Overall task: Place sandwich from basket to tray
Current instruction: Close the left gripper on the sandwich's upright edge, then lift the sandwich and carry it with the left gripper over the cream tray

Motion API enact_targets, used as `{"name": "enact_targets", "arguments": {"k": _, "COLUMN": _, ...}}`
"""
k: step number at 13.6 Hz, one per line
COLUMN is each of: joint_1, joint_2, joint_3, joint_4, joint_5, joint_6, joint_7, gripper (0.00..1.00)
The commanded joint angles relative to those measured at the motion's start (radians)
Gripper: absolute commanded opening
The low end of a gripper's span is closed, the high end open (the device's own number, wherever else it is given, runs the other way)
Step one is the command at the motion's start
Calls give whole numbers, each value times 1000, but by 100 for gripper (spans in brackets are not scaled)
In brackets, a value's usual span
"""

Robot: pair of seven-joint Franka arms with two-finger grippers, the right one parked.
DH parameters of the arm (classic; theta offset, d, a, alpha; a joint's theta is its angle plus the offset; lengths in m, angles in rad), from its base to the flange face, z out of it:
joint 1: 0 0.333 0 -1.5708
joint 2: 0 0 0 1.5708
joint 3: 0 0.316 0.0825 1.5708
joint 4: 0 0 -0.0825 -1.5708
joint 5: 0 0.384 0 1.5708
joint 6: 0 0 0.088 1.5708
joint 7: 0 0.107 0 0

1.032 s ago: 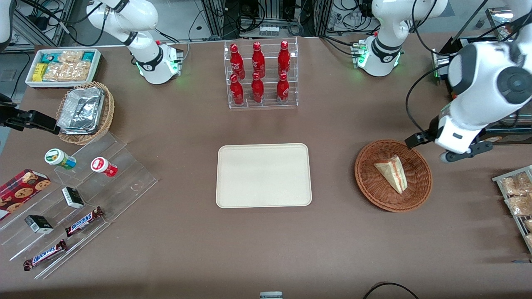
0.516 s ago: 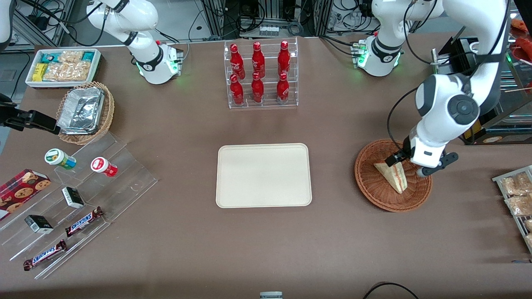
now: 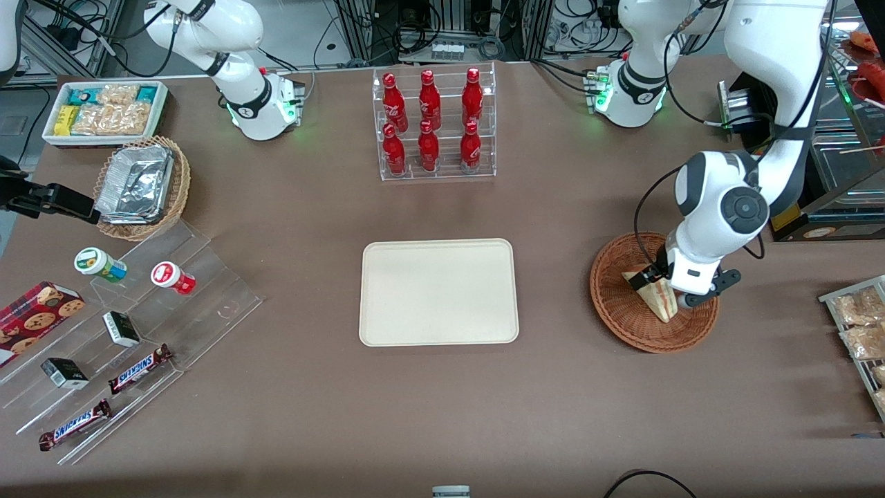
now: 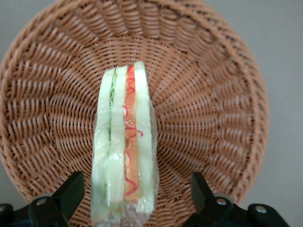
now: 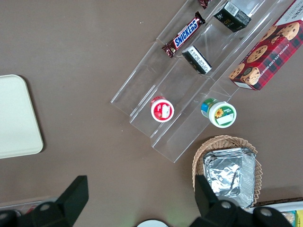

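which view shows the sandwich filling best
The left wrist view: the sandwich stands on edge in the basket, red and green layers facing the camera, between the open end effector fingers. The front view shows it small, partly covered by the arm. The right wrist view misses it.

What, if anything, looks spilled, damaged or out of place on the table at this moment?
Nothing stands out. The sandwich stands intact on edge in the basket, the open gripper straddles it, and the tray lies square and bare.
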Motion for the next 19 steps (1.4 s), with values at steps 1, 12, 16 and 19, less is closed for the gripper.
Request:
{"name": "enact_targets", "arguments": {"k": 1, "joint_1": -1, "joint_2": 23, "joint_3": 7, "joint_4": -7, "joint_5": 29, "joint_6": 20, "joint_7": -23, "gripper": 58}}
{"name": "enact_targets", "arguments": {"k": 12, "joint_1": -102, "joint_2": -37, "joint_3": -27, "joint_4": 169, "joint_5": 138, "joint_6": -296, "joint_7": 16, "gripper": 0}}
{"name": "enact_targets", "arguments": {"k": 16, "joint_1": -273, "joint_2": 4, "joint_3": -27, "joint_4": 244, "joint_5": 127, "joint_6": -296, "joint_7": 13, "gripper": 0}}
{"name": "enact_targets", "arguments": {"k": 19, "joint_1": -363, "joint_2": 83, "joint_3": -29, "joint_4": 342, "joint_5": 116, "joint_6": -296, "joint_7": 8, "gripper": 0}}
